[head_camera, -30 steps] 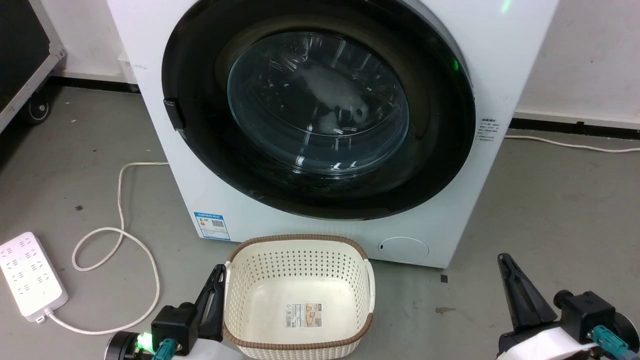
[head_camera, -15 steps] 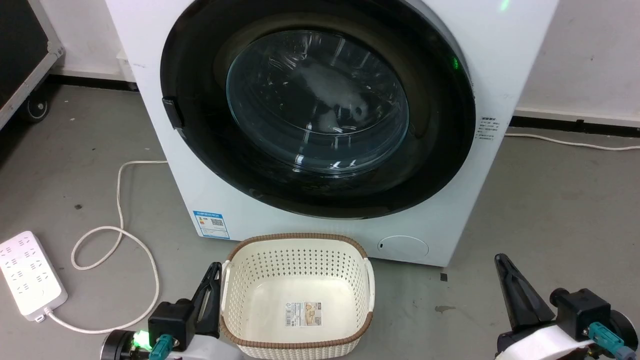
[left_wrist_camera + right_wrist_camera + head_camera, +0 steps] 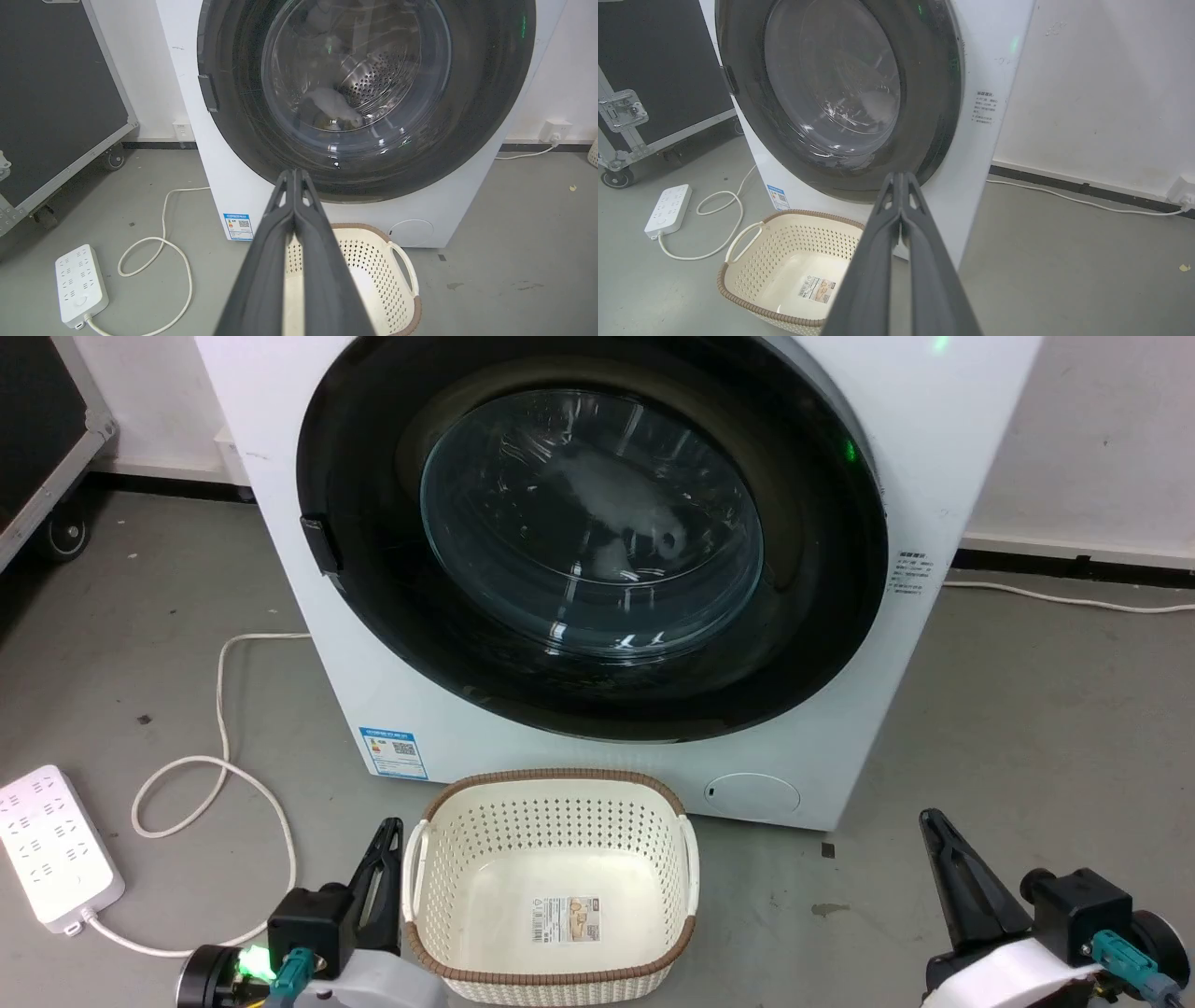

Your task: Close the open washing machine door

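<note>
On grey floor [image 3: 1027,709], washing machine [image 3: 943,448], basket [image 3: 551,821]

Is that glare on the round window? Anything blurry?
Head view: white streaks of reflected light cross the washing machine door glass, with a green glint on its black rim. Left wrist view: milder glare, drum holes show through. Right wrist view: streaks low on the glass; nothing badly blurred.
</note>
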